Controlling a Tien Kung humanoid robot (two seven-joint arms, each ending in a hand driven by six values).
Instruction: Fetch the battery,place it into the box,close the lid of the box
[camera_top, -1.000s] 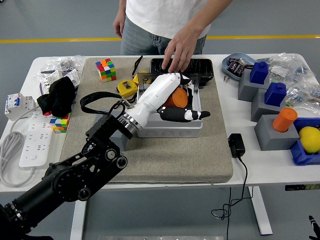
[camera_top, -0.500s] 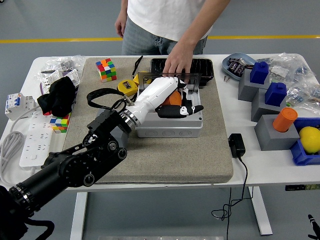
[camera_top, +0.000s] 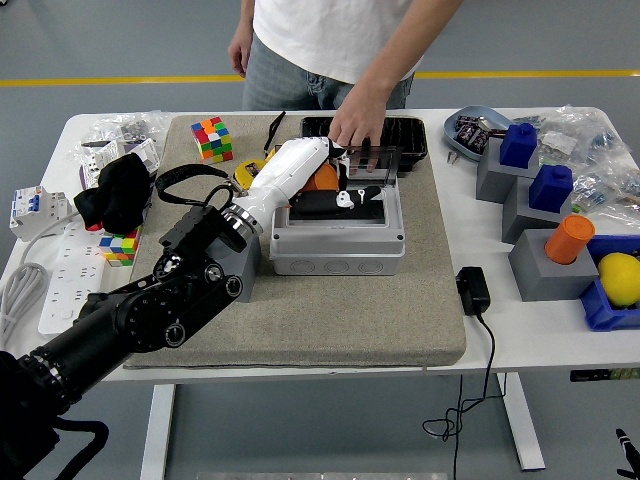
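Observation:
My left hand (camera_top: 335, 200) reaches from the lower left over the open grey box (camera_top: 337, 245) in the middle of the mat. Its black fingers (camera_top: 320, 201) lie across the box's opening. An orange cylinder, the battery (camera_top: 322, 180), shows between the white back of the hand and the fingers and seems held in the palm. At the box's far edge the clear lid (camera_top: 378, 163) stands tilted up. A person's hand (camera_top: 357, 128) holds the lid's top edge from the far side. My right arm is out of view but for the tip of its gripper at the lower right corner.
The box sits on a grey mat (camera_top: 300, 310). Behind it are a black tray (camera_top: 410, 135), a yellow tape measure (camera_top: 252, 176) and a colour cube (camera_top: 211, 138). Grey blocks with blue and orange pieces (camera_top: 550, 230) stand at the right; a power strip (camera_top: 60, 285) lies at the left.
My left hand has drawn back to the left and toward the box's far left corner, the orange battery moving with it. The person's hand stays on the lid.

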